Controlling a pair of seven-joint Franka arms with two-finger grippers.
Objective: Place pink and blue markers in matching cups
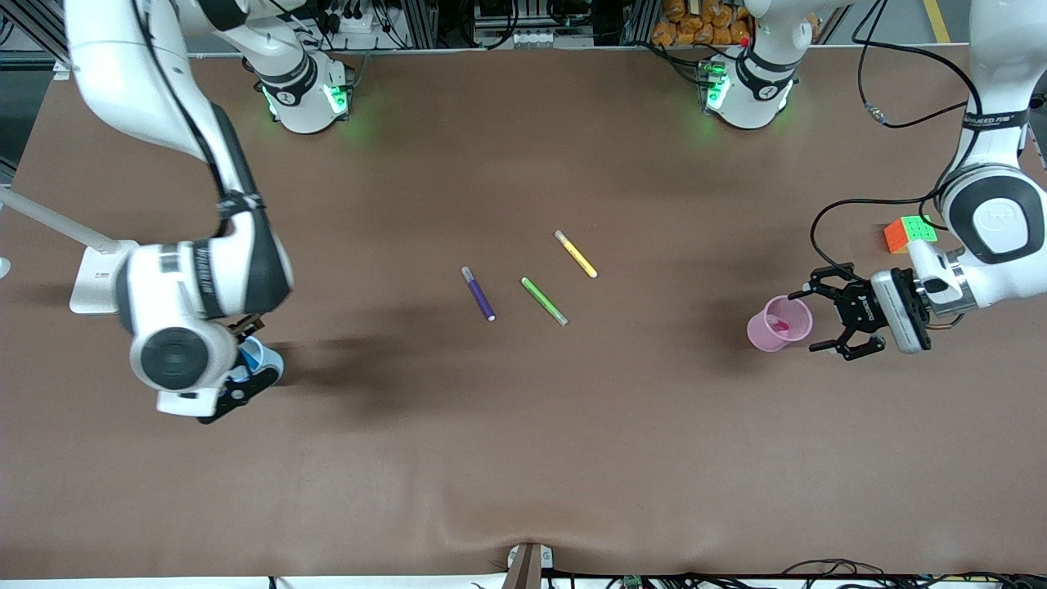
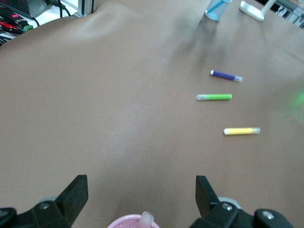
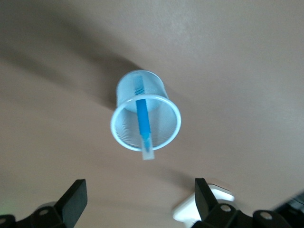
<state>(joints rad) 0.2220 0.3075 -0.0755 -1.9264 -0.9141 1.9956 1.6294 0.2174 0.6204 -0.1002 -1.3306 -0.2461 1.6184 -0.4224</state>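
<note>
The pale pink cup (image 1: 779,323) stands toward the left arm's end of the table with the pink marker (image 1: 777,325) standing in it. My left gripper (image 1: 810,321) is open and empty, well above the cup's height. In the left wrist view the cup's rim (image 2: 124,222) and the marker's pale cap (image 2: 147,219) show between the open fingers of the left gripper (image 2: 142,194). The pale blue cup (image 1: 266,356) stands toward the right arm's end, holding the blue marker (image 3: 142,124). My right gripper (image 1: 243,364) hangs open and empty over this cup (image 3: 146,118), in the right wrist view (image 3: 137,199) too.
A dark purple marker (image 1: 478,294), a green marker (image 1: 544,301) and a yellow marker (image 1: 576,254) lie mid-table. A coloured cube (image 1: 908,233) sits by the left arm. A white stand (image 1: 96,280) sits by the right arm, farther from the front camera than the blue cup.
</note>
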